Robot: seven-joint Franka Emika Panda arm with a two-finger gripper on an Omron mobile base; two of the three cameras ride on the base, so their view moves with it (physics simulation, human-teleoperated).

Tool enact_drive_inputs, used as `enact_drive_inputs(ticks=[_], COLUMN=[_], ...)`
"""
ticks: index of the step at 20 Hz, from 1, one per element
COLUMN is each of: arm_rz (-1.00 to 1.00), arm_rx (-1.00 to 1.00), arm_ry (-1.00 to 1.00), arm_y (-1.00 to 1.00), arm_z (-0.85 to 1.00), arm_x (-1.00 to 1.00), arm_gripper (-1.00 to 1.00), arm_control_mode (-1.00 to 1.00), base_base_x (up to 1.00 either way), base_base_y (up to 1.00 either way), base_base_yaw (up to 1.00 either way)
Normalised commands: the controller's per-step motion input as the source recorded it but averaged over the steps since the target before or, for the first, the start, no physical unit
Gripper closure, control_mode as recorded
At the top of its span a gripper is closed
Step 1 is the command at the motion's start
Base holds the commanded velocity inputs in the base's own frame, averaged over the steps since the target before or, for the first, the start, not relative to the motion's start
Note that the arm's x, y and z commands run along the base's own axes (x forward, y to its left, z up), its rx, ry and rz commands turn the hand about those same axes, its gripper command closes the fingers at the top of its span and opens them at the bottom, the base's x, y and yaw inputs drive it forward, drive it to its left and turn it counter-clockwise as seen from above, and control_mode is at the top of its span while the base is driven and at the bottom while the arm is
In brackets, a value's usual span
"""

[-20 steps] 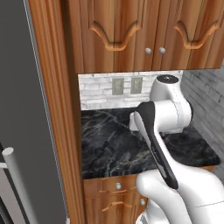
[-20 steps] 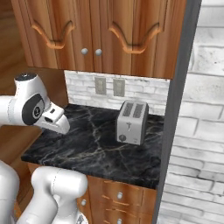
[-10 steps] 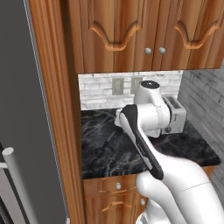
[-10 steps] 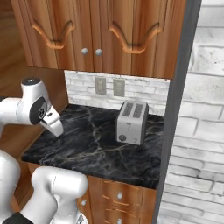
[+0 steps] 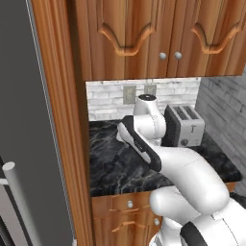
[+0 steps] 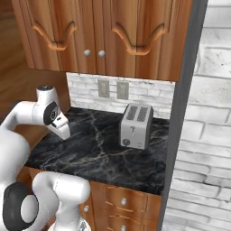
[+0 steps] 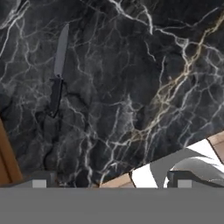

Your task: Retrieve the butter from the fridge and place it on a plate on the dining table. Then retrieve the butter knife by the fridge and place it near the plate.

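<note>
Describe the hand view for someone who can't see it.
A knife with a grey blade and dark handle lies flat on a black, white-veined counter, seen from above, in the upper left of the picture. A strip of brown wood runs along the lower left edge.

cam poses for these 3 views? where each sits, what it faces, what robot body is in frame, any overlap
Left base view: behind the arm on its left, facing the black marble counter, toaster and upper cabinets; grey fridge side at left; white arm rises lower right.
Right base view: behind the arm on its right, same counter, toaster and cabinets; arm rises lower left.
Hand view: on the hand, looking down at the counter and butter knife; open gripper at bottom.
Shared: both base views show toaster, wall outlets and counter.
</note>
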Motion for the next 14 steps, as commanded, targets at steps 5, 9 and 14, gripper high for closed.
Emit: enact_drive_inputs(ticks=[5,9,14], arm_rz=[0.00,0.00,0.00], arm_rx=[0.00,-0.01,-0.01], arm_ry=[0.02,0.02,0.06], arm_y=[0.36,0.26,0.13], arm_z=[-0.47,-0.42,-0.43], arm_x=[0.67,0.56,0.31], arm_gripper=[-1.00,-1.00,-1.00], arm_control_mode=[-1.00,-1.00,-1.00], base_base_x=[0.00,0.00,0.00], base_base_y=[0.00,0.00,0.00], base_base_yaw=[0.00,0.00,0.00])
